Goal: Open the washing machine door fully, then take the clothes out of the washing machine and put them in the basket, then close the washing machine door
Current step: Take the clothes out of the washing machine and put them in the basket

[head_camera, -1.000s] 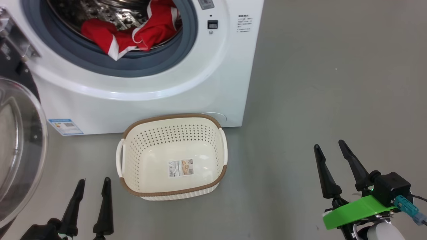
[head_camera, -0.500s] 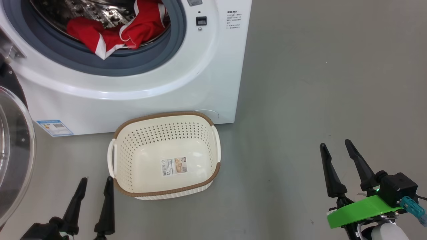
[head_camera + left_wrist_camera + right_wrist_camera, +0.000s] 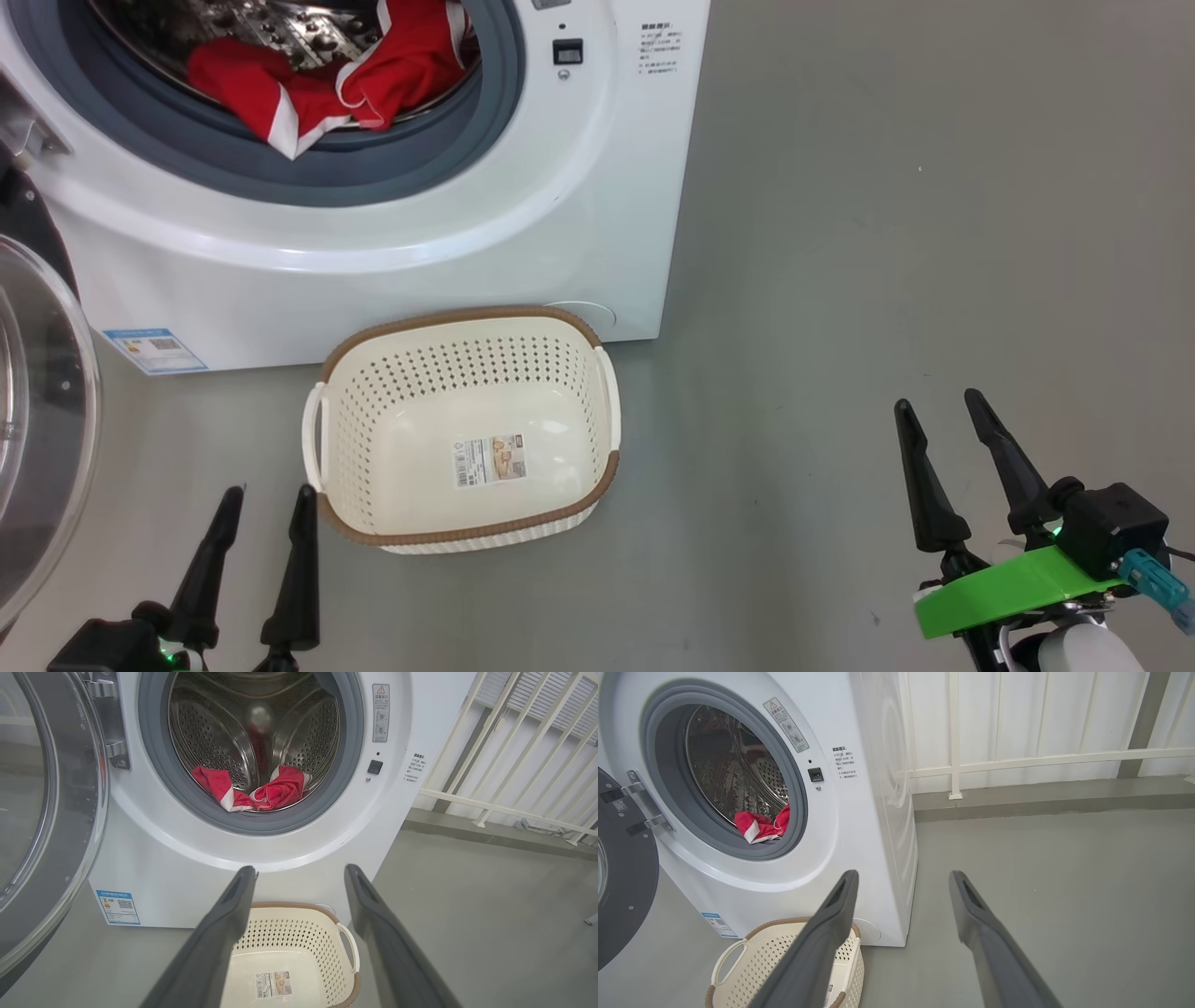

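**Clearances.** The washing machine door (image 3: 37, 448) stands swung out at the robot's left, with its glass bowl near the left gripper (image 3: 269, 492). The basket (image 3: 467, 537) sits on the grey floor (image 3: 840, 280) in front of the washing machine (image 3: 523, 233). Its far rim is just beside the machine's base; contact cannot be confirmed. The left gripper's inner fingertip is just beside the basket's near left corner. To the right of the machine and basket the floor lies open around the right gripper (image 3: 936, 401).

**Orientation.** The basket's long axis runs parallel to the machine front, with one handle at each short end and the mouth facing up. The clothes (image 3: 327, 84) lie across the bottom of the drum, with a white-striped corner drooping over the grey ring toward the opening.

**Grippers.** Both are released, fingers spread, holding nothing.

**View differences.** The left wrist view shows the drum's rear wall and the door hinge. The right wrist view shows the machine's side panel and a white railing (image 3: 1017, 760) behind it.
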